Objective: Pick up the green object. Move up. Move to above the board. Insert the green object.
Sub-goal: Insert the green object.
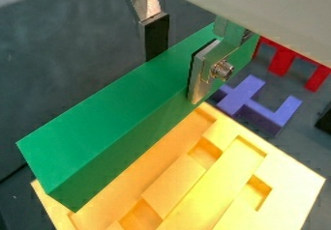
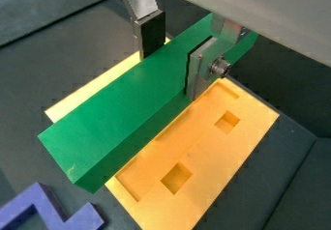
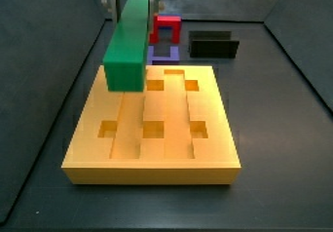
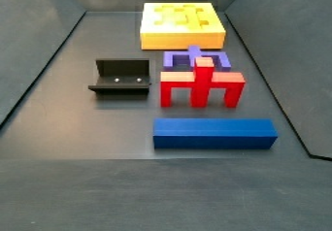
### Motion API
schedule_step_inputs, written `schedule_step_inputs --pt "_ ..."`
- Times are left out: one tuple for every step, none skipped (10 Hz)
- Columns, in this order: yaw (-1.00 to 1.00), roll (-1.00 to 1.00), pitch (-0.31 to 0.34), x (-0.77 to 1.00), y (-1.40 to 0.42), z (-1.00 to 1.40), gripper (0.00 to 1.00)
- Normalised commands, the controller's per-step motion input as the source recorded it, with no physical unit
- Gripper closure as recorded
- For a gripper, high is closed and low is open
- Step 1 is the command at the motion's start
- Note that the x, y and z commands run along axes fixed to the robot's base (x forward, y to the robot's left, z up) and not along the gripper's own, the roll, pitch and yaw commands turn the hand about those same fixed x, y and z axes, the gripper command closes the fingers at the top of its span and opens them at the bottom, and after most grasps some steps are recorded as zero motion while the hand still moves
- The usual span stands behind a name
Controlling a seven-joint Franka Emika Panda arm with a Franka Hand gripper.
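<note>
Above the board (image 3: 151, 158), claw (image 2: 176, 48) gripping the green object (image 3: 128, 41), clear of its edges.

Matt green object (image 1: 116, 128), silver-fingered gripper (image 1: 181, 48)

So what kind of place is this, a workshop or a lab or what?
Most likely a robot lab test cell: a dark walled floor holds only coloured test pieces, a yellow-orange board with square holes and a fixture. The gripper holds a green bar above the board.
</note>
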Motion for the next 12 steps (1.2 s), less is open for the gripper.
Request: schedule_step_inputs --pt "0.0 0.03 -0.049 0.0 -0.11 -0.73 1.0" --pt "-0.02 0.06 -0.003 0.0 -0.16 -0.63 1.0" --pt "0.0 0.07 -0.01 0.0 -0.16 -0.59 1.0" --pt "0.0 0.08 -0.014 0.0 -0.15 -0.55 1.0" --pt "0.0 0.06 -0.006 0.0 -0.09 -0.46 1.0" --pt "0.0 0.02 -0.026 -0.02 -0.04 -0.37 1.0" --pt "0.0 0.0 -0.026 -0.04 -0.03 -0.34 1.0" --pt "0.0 0.05 0.0 -0.03 -0.05 -0.24 1.0" --pt "0.0 0.1 0.0 -0.06 -0.07 -0.18 1.0" --pt "0.0 0.12 0.0 -0.02 -0.12 -0.31 1.0" --pt "0.0 0.16 0.0 -0.05 -0.12 -0.24 1.0" --pt "0.01 0.17 0.0 -0.04 -0.11 -0.2 1.0"
